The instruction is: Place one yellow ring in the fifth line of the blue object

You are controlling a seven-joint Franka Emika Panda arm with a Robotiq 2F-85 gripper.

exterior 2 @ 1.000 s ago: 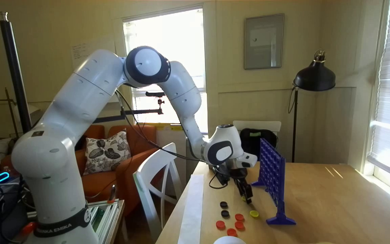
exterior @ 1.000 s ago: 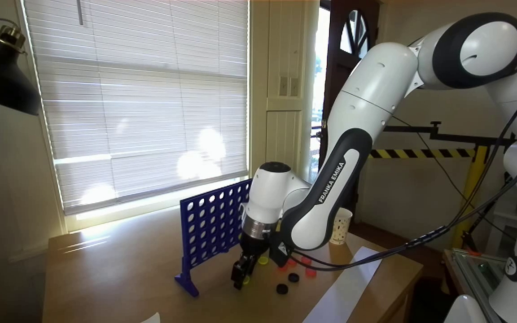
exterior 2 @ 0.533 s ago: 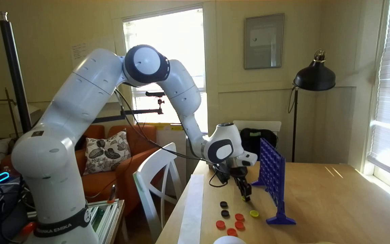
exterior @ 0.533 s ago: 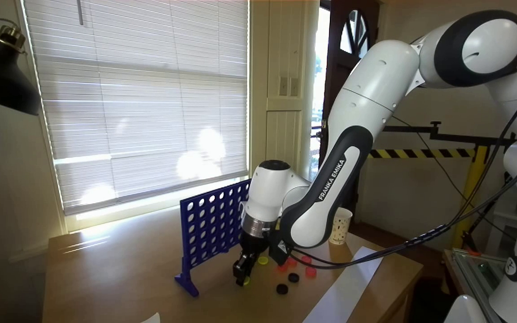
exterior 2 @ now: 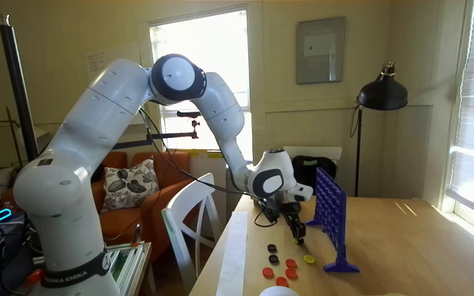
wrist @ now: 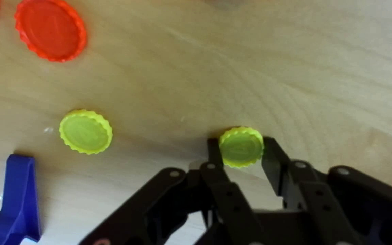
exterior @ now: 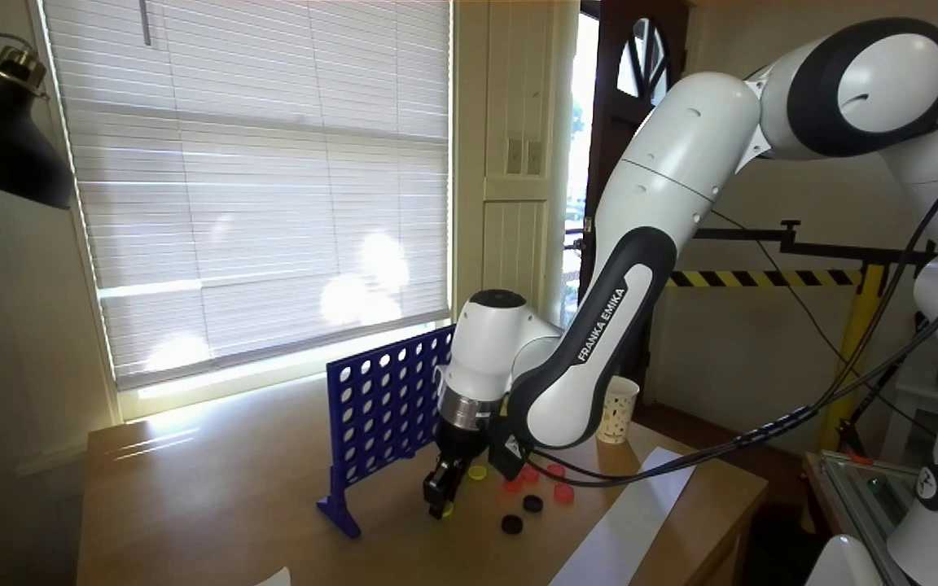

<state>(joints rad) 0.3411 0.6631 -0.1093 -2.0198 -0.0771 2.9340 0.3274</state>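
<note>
Left of center in an exterior view, see the blue Connect Four grid [exterior: 394,407] upright, with long axis receding rightward; in the wrist view, a loose yellow token [wrist: 85,132], then the gripper [wrist: 242,147] with jaws clamped on the yellow ring [wrist: 241,149], face up.

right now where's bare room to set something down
Bare: tabletop between blue grid and window; in an exterior view, below the black tokens, between the grid's foot and white strip. Crowded: between grid and red tokens, with gripper closed on a yellow ring near a loose yellow ring.
</note>
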